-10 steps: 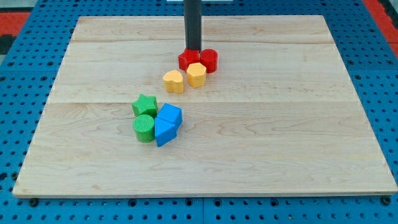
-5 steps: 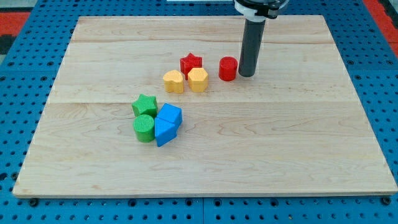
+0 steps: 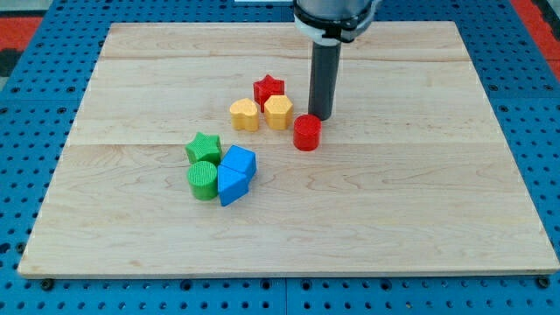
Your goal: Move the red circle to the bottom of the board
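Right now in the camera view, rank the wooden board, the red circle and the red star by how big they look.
1. Wooden board, by far the largest.
2. Red circle and red star look about alike; the circle sits nearer the view's bottom, so I won't rank them.

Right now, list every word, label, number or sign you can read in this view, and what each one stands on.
None: no readable text shows anywhere.
The wooden board, the red circle, the other coloured blocks and the dark rod ending in my tip all carry no markings.
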Controlling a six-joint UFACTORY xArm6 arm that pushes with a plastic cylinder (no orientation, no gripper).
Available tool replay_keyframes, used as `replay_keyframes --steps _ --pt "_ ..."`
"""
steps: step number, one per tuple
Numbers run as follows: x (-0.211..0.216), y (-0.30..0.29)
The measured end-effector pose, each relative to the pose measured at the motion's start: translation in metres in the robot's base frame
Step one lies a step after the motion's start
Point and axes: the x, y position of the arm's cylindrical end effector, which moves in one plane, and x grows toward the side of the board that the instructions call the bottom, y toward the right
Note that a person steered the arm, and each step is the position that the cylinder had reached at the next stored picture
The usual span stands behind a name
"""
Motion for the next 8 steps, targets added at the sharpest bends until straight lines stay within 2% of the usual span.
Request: replay_keyframes --steps 1,2,3,4,5,6,8 --pt "0.005 -0.029" --pt "0.038 -0.030" --pt "0.081 0.039" --pt "0.097 0.026" --pt "0.081 0.026" --pt "0.151 0.023" --pt "0.190 -0.033"
